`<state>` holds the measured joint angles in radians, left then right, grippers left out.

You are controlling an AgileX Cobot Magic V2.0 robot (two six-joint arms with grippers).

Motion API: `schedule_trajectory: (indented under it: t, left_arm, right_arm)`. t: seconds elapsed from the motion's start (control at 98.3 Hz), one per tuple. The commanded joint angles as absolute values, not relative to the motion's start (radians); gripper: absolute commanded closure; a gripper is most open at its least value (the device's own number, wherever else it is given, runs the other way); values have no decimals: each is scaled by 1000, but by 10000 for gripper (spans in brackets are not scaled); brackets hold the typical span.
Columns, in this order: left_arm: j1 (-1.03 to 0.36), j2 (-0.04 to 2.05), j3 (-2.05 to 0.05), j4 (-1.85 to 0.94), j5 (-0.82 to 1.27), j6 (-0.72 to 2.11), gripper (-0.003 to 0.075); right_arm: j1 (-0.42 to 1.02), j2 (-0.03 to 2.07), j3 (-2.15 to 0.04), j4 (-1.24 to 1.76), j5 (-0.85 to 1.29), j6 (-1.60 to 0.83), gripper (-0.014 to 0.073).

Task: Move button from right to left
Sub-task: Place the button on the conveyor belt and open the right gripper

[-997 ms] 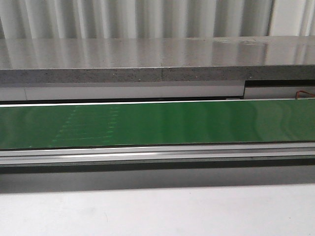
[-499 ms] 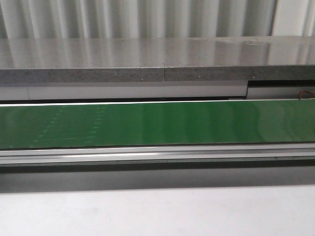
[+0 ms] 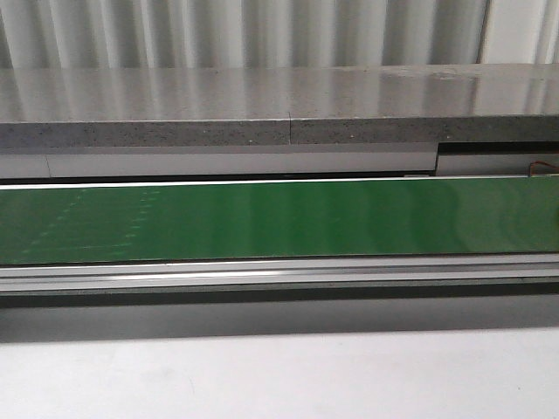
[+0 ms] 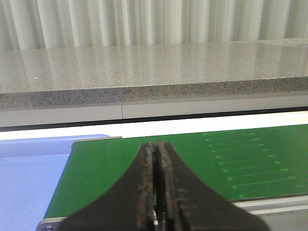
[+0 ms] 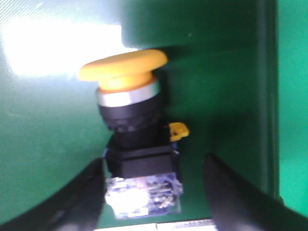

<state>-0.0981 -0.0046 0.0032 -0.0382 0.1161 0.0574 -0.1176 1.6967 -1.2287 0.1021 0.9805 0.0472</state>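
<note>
The button (image 5: 129, 103) shows only in the right wrist view. It lies on the green belt (image 5: 43, 144), with a yellow-orange mushroom cap, a black body and a clear blue-and-white contact block. My right gripper (image 5: 154, 162) is open, with its fingers on either side of the contact block. One finger (image 5: 91, 192) is close against the block and the other stands apart from it. My left gripper (image 4: 156, 145) is shut and empty over the left end of the belt (image 4: 106, 168). In the front view the belt (image 3: 349, 218) shows no button and no gripper.
A grey speckled stone ledge (image 3: 262, 105) runs behind the belt, with a metal rail (image 3: 279, 272) along its front and a white tabletop (image 3: 279, 375) below. A blue surface (image 4: 29, 173) adjoins the belt's left end.
In the front view the faint dashed marks on the belt have drifted to the left. No gripper or button has come into that view.
</note>
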Motion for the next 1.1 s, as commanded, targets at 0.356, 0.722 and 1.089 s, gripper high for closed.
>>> schedule_trajectory:
  t: [0.356,0.722,1.089]
  left_arm:
    - [-97,-34,42,-41,41,48,741]
    - [-97,-34,42,-41,41,48,741]
    - [-97,-34,42,-41,39,48,741]
  right_arm:
    - [-69,1462,-1242,108,960,-109,207]
    - [-2,1263,-1085,107,897,-126,659]
    - [97,985,-865,107,788,-175,659]
